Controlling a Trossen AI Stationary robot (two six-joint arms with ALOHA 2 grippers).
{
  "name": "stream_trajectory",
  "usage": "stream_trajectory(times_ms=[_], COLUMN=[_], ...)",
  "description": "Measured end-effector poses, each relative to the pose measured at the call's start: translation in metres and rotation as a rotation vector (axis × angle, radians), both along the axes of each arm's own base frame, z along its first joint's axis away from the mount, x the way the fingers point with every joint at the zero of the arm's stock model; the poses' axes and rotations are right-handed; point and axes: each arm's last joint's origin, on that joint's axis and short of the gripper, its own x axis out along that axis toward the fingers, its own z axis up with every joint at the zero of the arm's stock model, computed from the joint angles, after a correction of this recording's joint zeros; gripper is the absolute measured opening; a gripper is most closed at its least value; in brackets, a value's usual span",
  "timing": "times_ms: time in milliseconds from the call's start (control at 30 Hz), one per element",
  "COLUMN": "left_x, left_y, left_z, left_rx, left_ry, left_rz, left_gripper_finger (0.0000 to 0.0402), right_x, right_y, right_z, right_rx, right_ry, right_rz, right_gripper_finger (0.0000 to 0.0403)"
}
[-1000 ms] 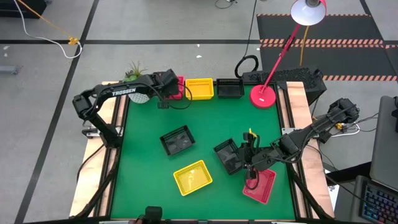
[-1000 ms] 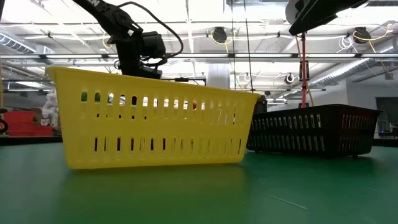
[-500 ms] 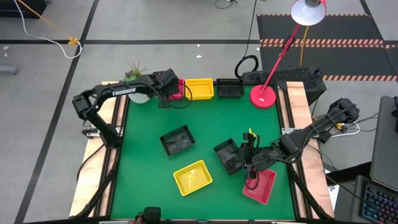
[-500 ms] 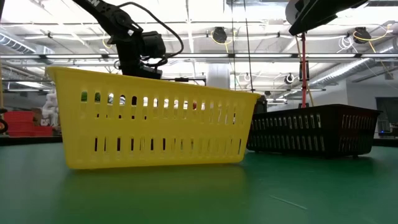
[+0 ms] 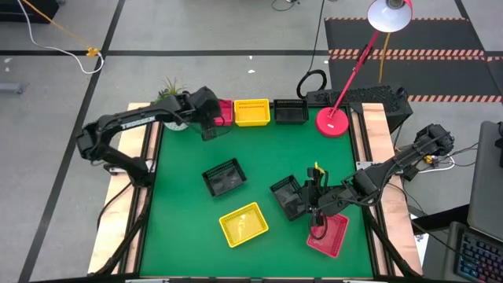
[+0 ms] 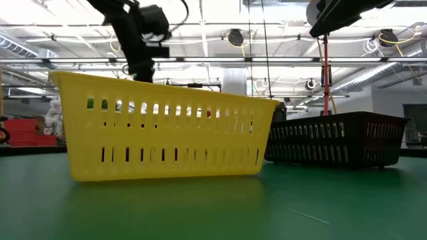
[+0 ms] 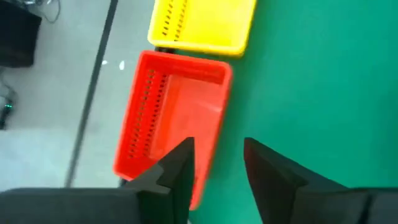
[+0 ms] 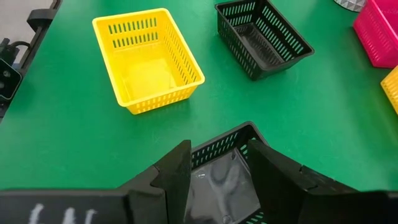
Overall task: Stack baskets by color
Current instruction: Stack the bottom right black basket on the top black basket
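Observation:
Three baskets stand in a row at the table's far edge: red (image 5: 225, 112), yellow (image 5: 252, 112) and black (image 5: 291, 112). Loose on the green mat lie a black basket (image 5: 224, 178), a second black basket (image 5: 288, 196), a yellow basket (image 5: 244, 223) and a red basket (image 5: 328, 233). My left gripper (image 7: 217, 158) is open above the near end of the far red basket (image 7: 168, 118), holding nothing. My right gripper (image 8: 221, 165) is open over the second black basket (image 8: 227, 180), whose far wall shows between the fingers.
A red lamp base (image 5: 333, 120) stands at the far right beside the row, and a white plant pot (image 5: 176, 119) at the far left corner. Bare green mat (image 5: 189, 228) lies at the near left. In the low view the near yellow basket (image 6: 167, 127) fills the foreground.
My left gripper has risen from the far red basket and drawn back a little toward the table's left and near edges, rolling somewhat. The red basket stays in its place in the row. My right arm has kept still.

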Motion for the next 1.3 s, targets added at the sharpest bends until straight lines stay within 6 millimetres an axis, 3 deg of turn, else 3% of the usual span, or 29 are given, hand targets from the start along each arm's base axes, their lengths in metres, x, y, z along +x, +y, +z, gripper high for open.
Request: stream_trajectory(times_ms=[333,567,800,1067,1300], left_x=[-0.014,-0.005,0.009,0.005,-0.013], left_y=[-0.057,-0.111,-0.155,-0.163,-0.161], left_z=[0.044,0.051,0.048,0.038,0.024], left_rx=[-0.052,-0.113,-0.085,-0.058,-0.104], left_ry=[-0.251,-0.315,-0.349,-0.365,-0.402], left_rz=[0.015,-0.124,-0.219,-0.289,-0.242], left_gripper_finger=[0.0064,0.0032,0.0024,0.0024,0.0024], right_x=[0.002,0.007,0.014,0.044,0.066], right_y=[-0.002,-0.005,-0.001,0.017,0.031], right_z=[0.002,0.009,0.045,0.069,0.066], right_rx=[0.048,0.157,0.275,0.243,0.314], right_ry=[-0.030,-0.051,-0.038,0.170,0.361], right_rz=[-0.070,-0.131,-0.177,-0.310,-0.420], right_gripper_finger=[0.0150,0.0150,0.0150,0.0150,0.0150])
